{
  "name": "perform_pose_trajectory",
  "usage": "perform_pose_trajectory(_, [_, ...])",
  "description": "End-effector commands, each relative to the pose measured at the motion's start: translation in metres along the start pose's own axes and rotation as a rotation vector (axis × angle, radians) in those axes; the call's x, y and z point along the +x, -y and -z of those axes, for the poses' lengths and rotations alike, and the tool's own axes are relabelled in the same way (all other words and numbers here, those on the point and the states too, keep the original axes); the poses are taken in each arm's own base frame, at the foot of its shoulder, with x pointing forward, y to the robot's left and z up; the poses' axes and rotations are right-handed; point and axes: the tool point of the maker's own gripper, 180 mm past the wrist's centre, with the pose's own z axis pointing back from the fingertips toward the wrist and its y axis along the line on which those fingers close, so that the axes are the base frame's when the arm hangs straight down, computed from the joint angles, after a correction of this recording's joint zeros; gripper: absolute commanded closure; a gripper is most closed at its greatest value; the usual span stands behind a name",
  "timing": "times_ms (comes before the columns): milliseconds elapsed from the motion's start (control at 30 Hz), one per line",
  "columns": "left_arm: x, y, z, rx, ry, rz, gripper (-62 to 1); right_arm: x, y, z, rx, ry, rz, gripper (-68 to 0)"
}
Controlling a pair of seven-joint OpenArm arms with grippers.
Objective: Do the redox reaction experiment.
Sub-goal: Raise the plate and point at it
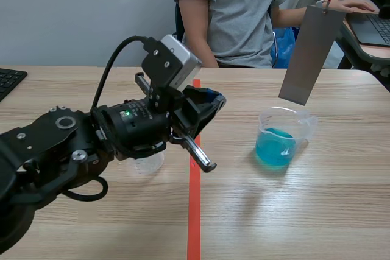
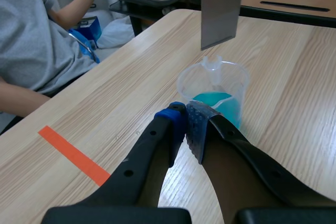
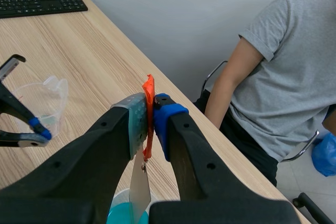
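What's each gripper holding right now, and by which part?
Right gripper pinches the orange tab atop the grey metal strip, which hangs below. Left gripper is shut, empty.

Count: 2 clear beakers, 1 with blue liquid (image 1: pixel 277 144) right of centre, 1 empty (image 1: pixel 146 162) lower left of centre; 1 grey metal strip (image 1: pixel 309 53) upper right, on 1 orange tab (image 3: pixel 149 87); 2 claws, left claw (image 2: pixel 186 121) and right claw (image 3: pixel 151 114); 1 keyboard (image 1: pixel 9 80) far left; 1 laptop (image 1: pixel 375 25) upper right corner; 1 person (image 1: pixel 234 10) top centre.

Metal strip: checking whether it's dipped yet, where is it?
Scene view, right side: the metal strip hangs by its orange tag from the right hand, above the beaker, undipped.
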Motion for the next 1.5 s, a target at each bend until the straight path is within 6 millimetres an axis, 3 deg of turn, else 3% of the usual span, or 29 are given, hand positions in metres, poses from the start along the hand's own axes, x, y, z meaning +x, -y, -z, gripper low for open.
perform_pose_trajectory(0, [0.014, 0.002, 0.007, -0.005, 0.045, 0.002, -3.1, 0.017, 0.002, -0.002, 0.004, 0.043, -0.033, -1.1])
perform_pose_trajectory(567, [0.025, 0.028, 0.034, -0.076, 0.095, 0.025, -3.1, 0.017, 0.002, -0.002, 0.004, 0.042, -0.033, -1.1])
perform_pose_trajectory(1000, [0.010, 0.021, 0.063, -0.059, 0.062, -0.010, -3.1, 0.017, 0.002, -0.002, 0.004, 0.040, -0.032, -1.1])
perform_pose_trajectory(1467, [0.024, 0.020, 0.078, -0.058, 0.116, -0.023, -3.1, 0.017, 0.002, -0.002, 0.004, 0.040, -0.032, -1.1])
